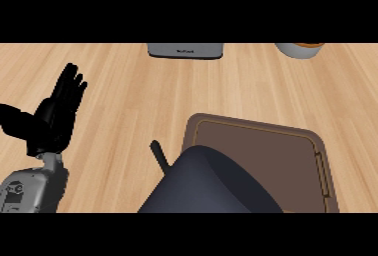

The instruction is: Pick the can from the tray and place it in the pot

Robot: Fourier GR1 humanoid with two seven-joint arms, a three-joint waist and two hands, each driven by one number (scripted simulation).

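Black left hand (52,117): open, fingers straight and apart, pointing up toward 12 o'clock. It's resting out at 9 o'clock and holds nothing.
Right hand: can't find it anywhere, so no clue what its fingers are doing.
Wooden counter (133,85): pale planks, bare between my left hand and everything else.
Dark slate shape (210,185): a big rounded bulk at 6 o'clock that covers the tray's near-left corner. Honestly can't tell what it is.
Thin black stick (157,155): pokes up at that shape's left edge. Could be a handle or a finger, not sure.
Tray (273,150): brown with a lighter rim, sitting at 4 o'clock from centre. The part I can see has nothing on it.
Can: not clearly identifiable. The big dark slate shape at 6 o'clock could be it, can't tell.
Pot: not clearly identifiable.
Background stuff: a grey box (184,50) at 12 o'clock and a white cup (299,49) at 1 o'clock, both well apart from the tray.
Step, my guess: somewhere around the pick, nothing confirmed.
Next move: I'd want the pot in sight first. After that, carry the can over the pot's opening.
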